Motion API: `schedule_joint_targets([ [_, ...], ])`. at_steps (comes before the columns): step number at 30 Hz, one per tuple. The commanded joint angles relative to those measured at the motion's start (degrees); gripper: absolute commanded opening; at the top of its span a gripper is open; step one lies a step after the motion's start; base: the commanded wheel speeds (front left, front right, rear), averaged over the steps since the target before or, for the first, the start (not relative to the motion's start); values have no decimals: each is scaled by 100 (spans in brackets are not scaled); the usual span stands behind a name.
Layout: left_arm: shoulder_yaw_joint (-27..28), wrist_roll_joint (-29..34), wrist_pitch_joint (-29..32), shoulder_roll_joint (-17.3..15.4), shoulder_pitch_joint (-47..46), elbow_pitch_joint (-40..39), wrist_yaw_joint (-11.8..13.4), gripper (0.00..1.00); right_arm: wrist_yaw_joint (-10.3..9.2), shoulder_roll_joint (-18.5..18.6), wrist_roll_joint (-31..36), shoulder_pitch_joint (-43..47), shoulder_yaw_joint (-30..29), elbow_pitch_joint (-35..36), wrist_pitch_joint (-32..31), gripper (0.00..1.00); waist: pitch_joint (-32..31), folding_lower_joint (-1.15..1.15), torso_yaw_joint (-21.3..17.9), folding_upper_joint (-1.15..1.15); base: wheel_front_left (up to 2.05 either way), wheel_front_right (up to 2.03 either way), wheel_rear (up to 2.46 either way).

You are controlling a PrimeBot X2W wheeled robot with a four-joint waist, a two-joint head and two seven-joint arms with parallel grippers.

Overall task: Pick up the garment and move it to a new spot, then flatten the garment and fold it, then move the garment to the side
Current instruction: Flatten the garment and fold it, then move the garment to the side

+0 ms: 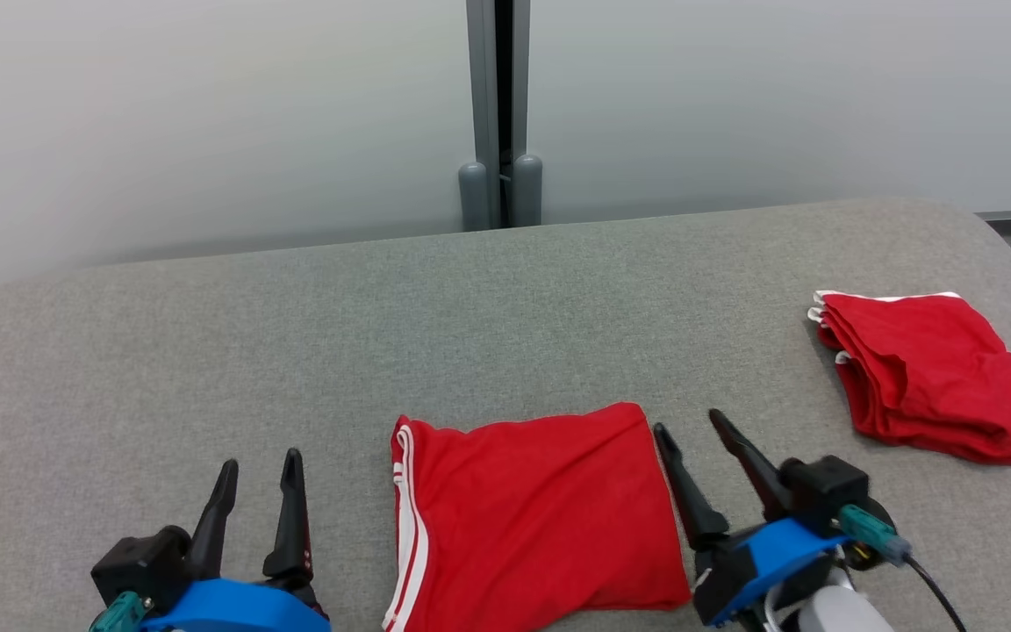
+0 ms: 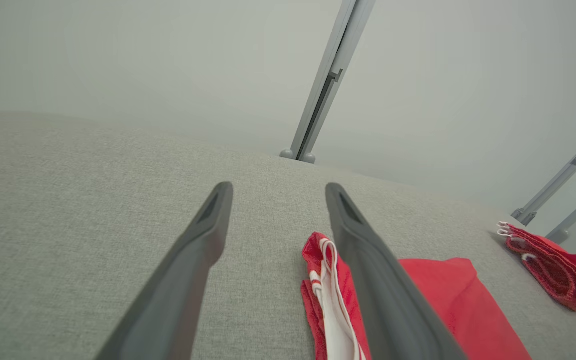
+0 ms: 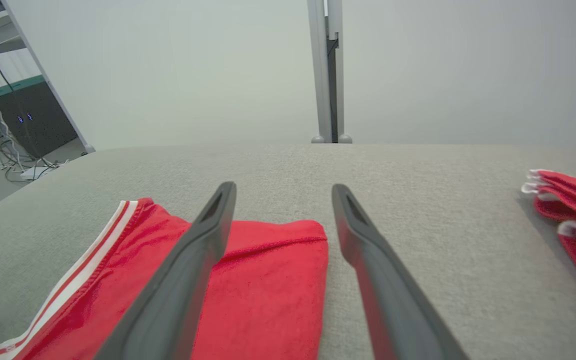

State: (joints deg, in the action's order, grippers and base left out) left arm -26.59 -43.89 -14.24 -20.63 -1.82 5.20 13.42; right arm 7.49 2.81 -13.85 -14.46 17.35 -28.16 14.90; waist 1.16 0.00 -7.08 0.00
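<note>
Spread and empty, the left gripper (image 1: 261,460) and right gripper (image 1: 688,421) are set either side of the garment (image 1: 532,518), with a folded pile (image 1: 935,386) laid far right.

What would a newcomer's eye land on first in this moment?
A folded red garment with white side stripes lies at the near middle of the grey fabric surface. The left gripper and right gripper flank it, both open and holding nothing. A second red bundle sits near the surface's right edge.
</note>
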Motion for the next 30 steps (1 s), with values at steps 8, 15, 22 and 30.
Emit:
schedule_joint_targets([
  [8, 129, 197, -80, -9, 326, 311, -22, 100, 1, 12, 4, 760, -1193, 546, 31, 100, -102, 0, -102, 0, 0, 0, 0],
  [15, 294, 378, -99, 79, 516, 419, -90, 100, 1, 13, 0, 994, -1350, 698, 34, 100, -117, 0, -85, 0, 0, 0, 0],
  [22, 443, 520, -98, 200, 573, 458, -202, 100, 1, 13, 32, 1012, -1265, 666, 34, 100, -125, 0, -40, 0, 0, 0, 0],
  [30, 518, 613, -99, 265, 592, 482, -280, 100, 1, 13, 51, 971, -1217, 630, 34, 100, -116, 0, -6, 0, 0, 0, 0],
])
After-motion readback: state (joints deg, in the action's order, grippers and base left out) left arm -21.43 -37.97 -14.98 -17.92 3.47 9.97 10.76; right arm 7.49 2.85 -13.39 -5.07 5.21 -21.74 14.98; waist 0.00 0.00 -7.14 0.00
